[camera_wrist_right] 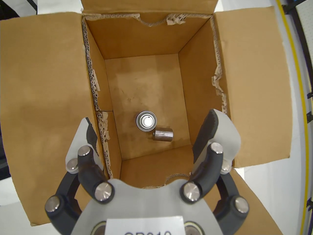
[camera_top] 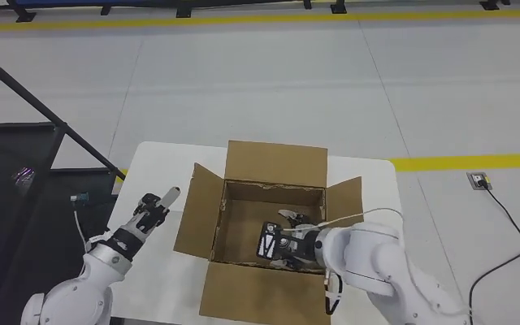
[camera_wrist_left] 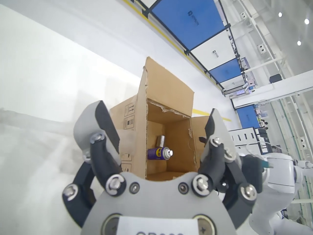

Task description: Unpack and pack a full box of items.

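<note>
Cardboard box [camera_top: 276, 162] stands flaps-open on the counter [camera_top: 162, 171] in the top view. The right tool [camera_top: 284, 236] hangs over its middle, and the left tool [camera_top: 154, 207] is at its 9 o'clock.

Left wrist view: the left tool is spread and empty, facing the spray can [camera_wrist_left: 157, 153] and metal cylinder [camera_wrist_left: 160, 140] inside.

Right wrist view: the right tool is spread above both, which lie near the 6 o'clock wall. A finger coming down beside the upright can could topple it, or snag the torn rim.

The box side carries handling symbols; the can's label is too small to read.
</note>
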`<action>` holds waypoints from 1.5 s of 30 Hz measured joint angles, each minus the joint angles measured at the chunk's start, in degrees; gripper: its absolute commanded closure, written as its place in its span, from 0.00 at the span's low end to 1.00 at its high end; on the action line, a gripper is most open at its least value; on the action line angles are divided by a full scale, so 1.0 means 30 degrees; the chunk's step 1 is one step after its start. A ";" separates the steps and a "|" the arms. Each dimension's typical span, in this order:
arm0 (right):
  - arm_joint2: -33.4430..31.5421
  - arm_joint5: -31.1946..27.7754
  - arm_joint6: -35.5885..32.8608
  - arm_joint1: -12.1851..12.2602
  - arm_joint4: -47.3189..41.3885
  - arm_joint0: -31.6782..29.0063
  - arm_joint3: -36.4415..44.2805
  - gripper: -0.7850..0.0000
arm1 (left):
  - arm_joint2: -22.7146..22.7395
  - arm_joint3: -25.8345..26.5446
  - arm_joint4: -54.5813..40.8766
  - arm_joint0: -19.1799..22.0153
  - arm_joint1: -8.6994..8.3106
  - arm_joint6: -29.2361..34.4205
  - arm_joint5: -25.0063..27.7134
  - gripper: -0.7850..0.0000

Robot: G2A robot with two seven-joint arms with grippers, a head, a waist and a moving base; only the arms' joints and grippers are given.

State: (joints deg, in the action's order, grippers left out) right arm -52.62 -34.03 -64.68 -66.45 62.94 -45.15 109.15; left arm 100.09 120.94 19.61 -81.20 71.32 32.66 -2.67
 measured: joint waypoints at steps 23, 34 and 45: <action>0.4653 0.3799 -0.1930 -0.1820 0.1113 0.3521 -0.6888 0.05 | 0.0200 0.0398 -0.0661 -0.1180 -0.0085 -0.2738 0.0660 0.00; 0.4931 0.3651 -0.1264 -0.2257 0.0773 0.3852 -0.8529 1.00 | 0.0341 0.0371 -0.0717 -0.1267 -0.0192 -0.2763 0.0583 0.00; 0.4488 0.2788 -0.2146 -0.2342 -0.0556 0.3928 -0.8528 1.00 | 0.0379 0.0252 -0.0739 -0.1197 -0.0290 -0.2795 0.0473 0.00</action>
State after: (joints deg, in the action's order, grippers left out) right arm -39.16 -25.67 -71.12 -73.47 61.28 -33.37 83.57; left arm 101.22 121.69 17.40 -84.79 70.45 24.28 -1.25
